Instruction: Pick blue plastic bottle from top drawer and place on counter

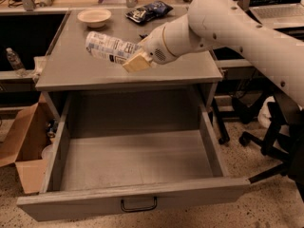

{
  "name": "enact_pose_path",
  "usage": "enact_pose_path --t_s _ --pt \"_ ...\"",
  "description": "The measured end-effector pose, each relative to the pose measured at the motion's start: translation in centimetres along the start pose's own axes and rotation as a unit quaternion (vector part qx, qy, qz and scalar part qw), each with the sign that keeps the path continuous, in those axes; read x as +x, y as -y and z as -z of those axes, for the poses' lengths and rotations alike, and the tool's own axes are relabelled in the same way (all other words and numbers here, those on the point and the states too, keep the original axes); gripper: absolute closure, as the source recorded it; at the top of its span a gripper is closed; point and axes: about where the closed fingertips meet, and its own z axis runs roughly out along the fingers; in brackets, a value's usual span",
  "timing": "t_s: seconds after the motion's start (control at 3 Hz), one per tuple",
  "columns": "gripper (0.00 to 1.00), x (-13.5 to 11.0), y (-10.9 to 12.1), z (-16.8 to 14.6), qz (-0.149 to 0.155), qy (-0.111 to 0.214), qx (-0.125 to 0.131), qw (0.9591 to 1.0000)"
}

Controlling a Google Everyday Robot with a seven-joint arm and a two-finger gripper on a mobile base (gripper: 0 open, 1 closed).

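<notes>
Gripper (135,58) is hanging over the middle of the counter (71,72) and is clamping the blue plastic bottle (107,47), its tan fingers (137,63) closing on the bottle's right end. Bottle is lying close to level, its labelled body pointing left and slightly away from the camera, its free end reaching toward the counter's left half. It is being held above the grey surface, not resting on it. White arm (228,25) is stretching in from the right edge of the view, crossing above the counter's right rear corner. Below, the top drawer (133,163) is standing pulled far out toward the camera, its grey floor showing bare, and its small black handle (138,205) is sitting at the centre of the front panel. At the back of the counter a pale shallow bowl (94,17) is sitting left of centre, well apart from the bottle, and a dark blue snack bag (148,11) is lying to its right, near the rear edge. On the floor to the left, an open cardboard box (21,146) is leaning beside the drawer. Farther left, a small clear bottle (15,61) is standing upright on a low ledge. A dark office chair (273,132) is standing on the right, under the arm.
</notes>
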Motion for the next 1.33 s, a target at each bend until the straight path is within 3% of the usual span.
enact_pose_path --t_s 0.33,0.67,1.0,1.33 --pt "1.0 2.5 4.9 2.1 -0.054 -0.029 0.044 0.9971" --pt "1.0 5.1 8.7 1.7 -0.098 -0.071 0.055 0.9912" --pt "1.0 8.0 10.9 0.9 -0.138 -0.109 0.053 0.983" --pt "0.82 10.1 12.2 0.1 -0.173 -0.127 0.047 0.9755"
